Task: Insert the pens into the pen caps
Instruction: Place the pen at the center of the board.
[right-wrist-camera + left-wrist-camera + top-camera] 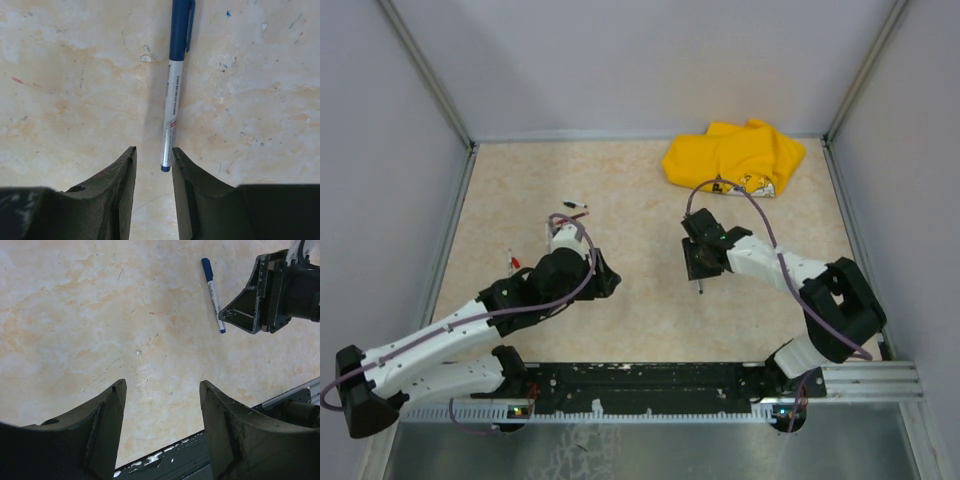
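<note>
I am holding my left gripper (162,385) wide open and empty above the table (75,315). The capped pen (214,295) is lying ahead-right of it. My right gripper (153,150) is hovering above its tail with jaws parted, not clamping. I judge that lifting straight up avoids rolling it.

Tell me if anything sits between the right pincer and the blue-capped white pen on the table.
Nothing visible does. The blue-capped white plastic pen lies flat on the beige tabletop, its tail end below the right pincer's open jaws.
</note>
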`<act>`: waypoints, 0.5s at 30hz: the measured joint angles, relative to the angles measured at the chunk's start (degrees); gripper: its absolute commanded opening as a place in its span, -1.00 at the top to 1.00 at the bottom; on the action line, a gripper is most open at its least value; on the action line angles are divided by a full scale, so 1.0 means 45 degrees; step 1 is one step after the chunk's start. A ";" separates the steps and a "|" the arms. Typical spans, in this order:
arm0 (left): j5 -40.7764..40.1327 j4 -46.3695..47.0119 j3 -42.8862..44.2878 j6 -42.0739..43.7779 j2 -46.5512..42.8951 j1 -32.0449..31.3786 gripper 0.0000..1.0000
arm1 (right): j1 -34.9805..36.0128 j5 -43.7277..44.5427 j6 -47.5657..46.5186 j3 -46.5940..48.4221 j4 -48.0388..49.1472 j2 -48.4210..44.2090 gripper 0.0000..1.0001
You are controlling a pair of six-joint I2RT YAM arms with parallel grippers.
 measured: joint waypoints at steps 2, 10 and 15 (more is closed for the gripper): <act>0.0029 0.0010 0.0199 0.0053 0.0102 0.0092 -0.32 | -0.0005 0.0010 -0.0131 0.0005 -0.0146 -0.0617 0.29; 0.0656 -0.0194 0.1229 0.1093 0.0743 0.2045 -0.30 | -0.0019 0.0068 -0.0418 0.0015 -0.0573 -0.3623 0.29; 0.0903 -0.0763 0.1554 0.1870 0.1146 0.3895 -0.28 | -0.0019 0.0044 -0.0515 -0.0039 -0.0675 -0.5129 0.28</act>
